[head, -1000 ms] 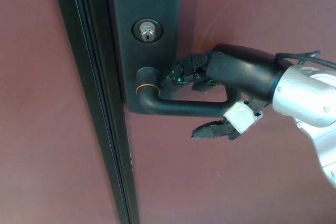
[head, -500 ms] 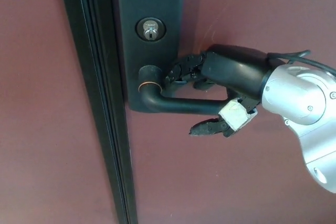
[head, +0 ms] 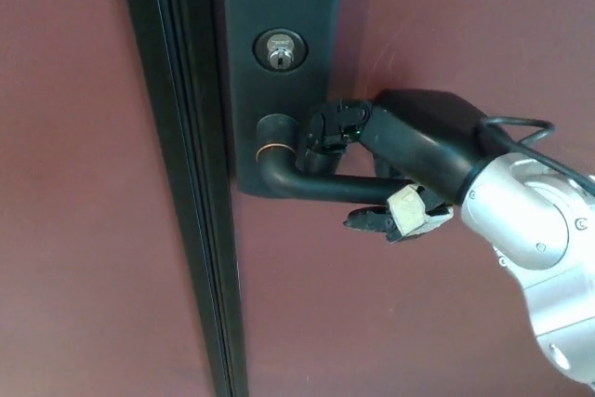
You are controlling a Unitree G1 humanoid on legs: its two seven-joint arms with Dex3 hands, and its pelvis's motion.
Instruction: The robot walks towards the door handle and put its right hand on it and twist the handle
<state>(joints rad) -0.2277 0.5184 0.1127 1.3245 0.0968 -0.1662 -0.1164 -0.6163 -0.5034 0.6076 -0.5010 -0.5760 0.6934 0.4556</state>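
Item 1, door handle [head: 325, 183]: dark lever on a black backplate [head: 284, 62], pivot collar at left, bar running right across the maroon door [head: 418, 323]. Bar sloped slightly down to the right, a bit more than 1 s ago; judged an early sign of twist, not a full turn.

Item 2, right hand [head: 372, 174]: came in from right. Fingers [head: 325, 129] curled over top of lever near the collar, thumb [head: 372, 221] tucked under the bar, so the hand was closed round the handle. Vs 1 s ago: thumb had hung clear below the bar, now pressed close beneath it; wrist rolled down and nearer. Grip judged firm enough to turn.

Item 3, keyhole [head: 279, 51]: above handle, untouched.

Item 4, left hand: not in shot.

Note: whole pic shifted right, i.e. camera moved. Task status: hand placed, twist likely under way.
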